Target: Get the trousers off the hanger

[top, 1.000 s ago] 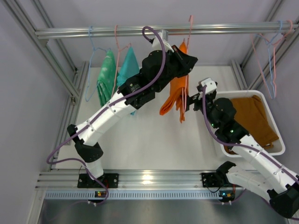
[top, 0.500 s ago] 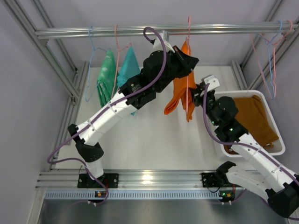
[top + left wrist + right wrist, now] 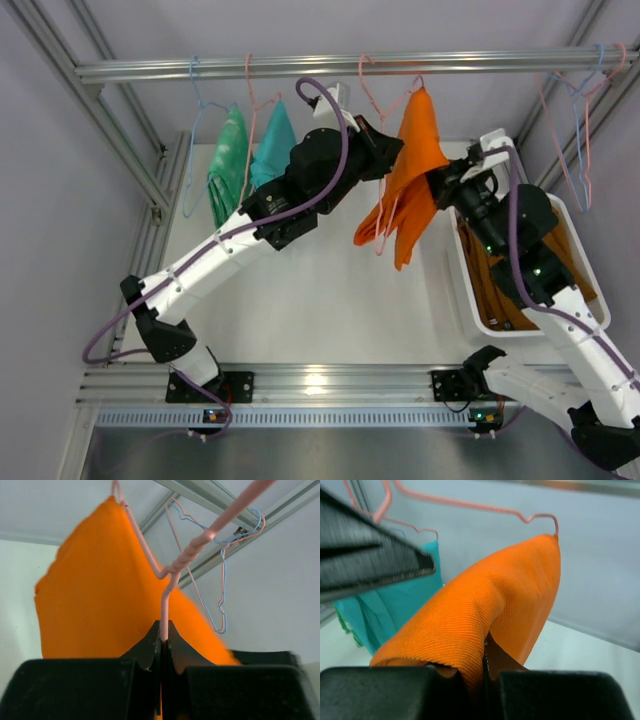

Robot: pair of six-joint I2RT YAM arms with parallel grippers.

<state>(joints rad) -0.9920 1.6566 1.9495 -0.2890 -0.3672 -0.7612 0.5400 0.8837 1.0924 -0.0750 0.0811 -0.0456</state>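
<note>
- The orange trousers [image 3: 412,160] hang draped over a pink wire hanger [image 3: 392,92], above the table and just below the rail, between the two arms. The cloth is soft and has a fine diagonal weave in the right wrist view. It drops in long folds to ragged points at the bottom.
- Hanger: thin pink wire, with the neck twisted into a tight spiral [image 3: 192,550] and a kinked shoulder running to the peak of the cloth. Whether its hook bears on the rail cannot be told.
- Left gripper [image 3: 164,637]: black fingers pressed together on the hanger's straight wire stem just under the twisted neck.
- Right gripper [image 3: 484,656]: jaws closed, pinching a bunched fold of the orange cloth [image 3: 485,610] at the trousers' right side.
- Teal trousers [image 3: 272,150] and green trousers [image 3: 228,165] hang on their own wire hangers to the left. Both are limp and pointed at the top. The teal pair is partly behind the left arm.
- Brown trousers [image 3: 480,295] lie crumpled in a white rectangular bin [image 3: 452,285] with rounded corners, beneath the right arm.
- Rail [image 3: 200,70]: a ribbed aluminium bar spanning the frame.
- Spare hangers [image 3: 580,130]: bare pink and blue wire, at the far right end of the rail.
- Table [image 3: 320,300]: flat, matt white.
</note>
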